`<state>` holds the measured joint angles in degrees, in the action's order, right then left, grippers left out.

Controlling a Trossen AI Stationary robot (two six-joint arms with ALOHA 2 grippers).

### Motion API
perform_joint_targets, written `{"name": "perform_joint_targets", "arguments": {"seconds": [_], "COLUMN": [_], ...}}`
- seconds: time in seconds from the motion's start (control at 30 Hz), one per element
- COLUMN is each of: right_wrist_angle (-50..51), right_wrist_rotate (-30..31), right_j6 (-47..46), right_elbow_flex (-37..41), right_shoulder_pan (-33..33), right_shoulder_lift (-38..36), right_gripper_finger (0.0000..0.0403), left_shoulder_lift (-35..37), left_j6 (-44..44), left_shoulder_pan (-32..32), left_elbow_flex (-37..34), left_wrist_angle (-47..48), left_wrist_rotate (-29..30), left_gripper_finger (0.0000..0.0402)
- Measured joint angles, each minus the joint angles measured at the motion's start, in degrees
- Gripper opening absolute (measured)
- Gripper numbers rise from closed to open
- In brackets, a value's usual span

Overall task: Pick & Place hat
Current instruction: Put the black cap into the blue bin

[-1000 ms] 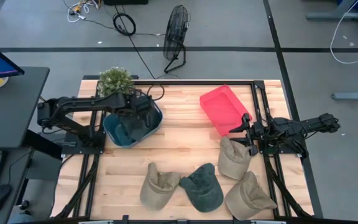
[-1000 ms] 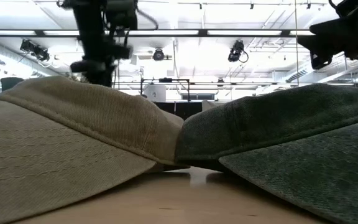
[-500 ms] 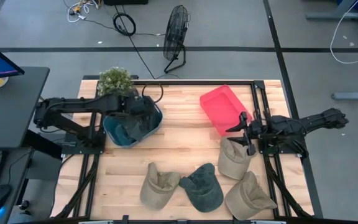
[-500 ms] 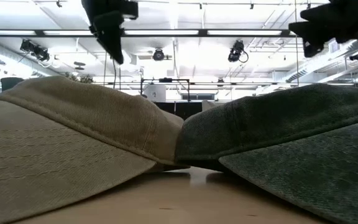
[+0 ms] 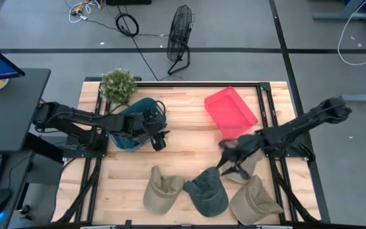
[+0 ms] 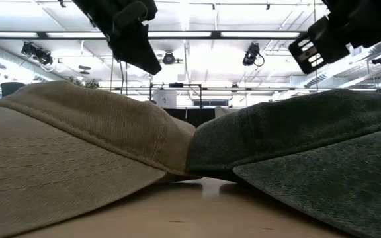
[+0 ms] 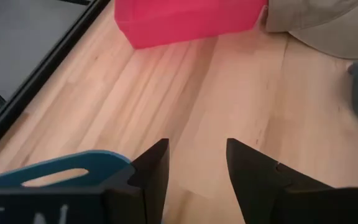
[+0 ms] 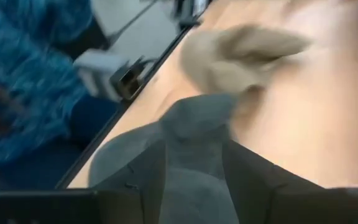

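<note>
The wooden table fills the middle of the high view, with a black frame along its edges. A red bin sits at the upper right of the tabletop and a blue bin at the upper left, with a dark hat lying in it. A potted plant stands at the table's upper left corner.

Along the lower edge of the table lie four hats: a tan hat at lower centre-left, a dark green hat just right of it and touching it, another tan one at lower right, and a fourth tan hat above that one, partly covered by the right arm.

The left gripper hangs over bare wood just right of the blue bin; in its wrist view the fingers stand apart with nothing between them. The right gripper reaches toward the centre, above the gap between the dark green hat and the fourth tan hat; its fingers are spread, and its wrist view shows the green hat below them, ungrasped.
</note>
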<state>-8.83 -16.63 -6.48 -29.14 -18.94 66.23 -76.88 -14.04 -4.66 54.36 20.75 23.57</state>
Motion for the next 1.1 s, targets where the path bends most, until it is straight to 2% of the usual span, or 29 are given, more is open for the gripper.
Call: {"name": "perform_joint_targets", "arguments": {"seconds": [0.23,0.37,0.53,0.67,0.87,0.97,1.1], "right_wrist_angle": [2.6,2.7,2.6,3.4,5.9,8.6,18.6], "right_wrist_rotate": [-2.5,-2.5,-2.6,-3.0,-2.6,-0.2,5.4], "right_j6": [4.0,3.0,2.6,5.1,9.6,11.1,17.5], "right_elbow_flex": [-8.1,-9.8,-10.3,-10.5,-10.4,-10.4,-13.7], "right_shoulder_pan": [-5.1,-6.2,-6.7,-6.7,-6.4,-6.1,-5.8], "right_shoulder_lift": [15.5,22.4,28.2,28.9,26.6,23.7,19.3], "right_gripper_finger": [0.0159,0.0159,0.0156,0.0121,0.0016,0.0017,0.0012], "left_shoulder_lift": [0.0,0.0,0.0,0.0,0.0,0.0,0.0], "left_j6": [-2.5,-6.5,-7.4,-7.4,-7.4,-7.4,-8.2], "left_shoulder_pan": [-0.1,-0.1,-0.1,-0.1,-0.1,-0.1,-0.1], "left_elbow_flex": [0.0,0.0,0.0,0.0,0.0,0.0,0.0], "left_wrist_angle": [-0.7,-2.1,-4.1,-4.2,-4.2,-4.2,-4.6], "left_wrist_rotate": [0.1,0.1,0.1,0.1,0.1,0.1,-0.1], "left_gripper_finger": [0.0163,0.0163,0.0163,0.0163,0.0163,0.0163,0.0163]}}
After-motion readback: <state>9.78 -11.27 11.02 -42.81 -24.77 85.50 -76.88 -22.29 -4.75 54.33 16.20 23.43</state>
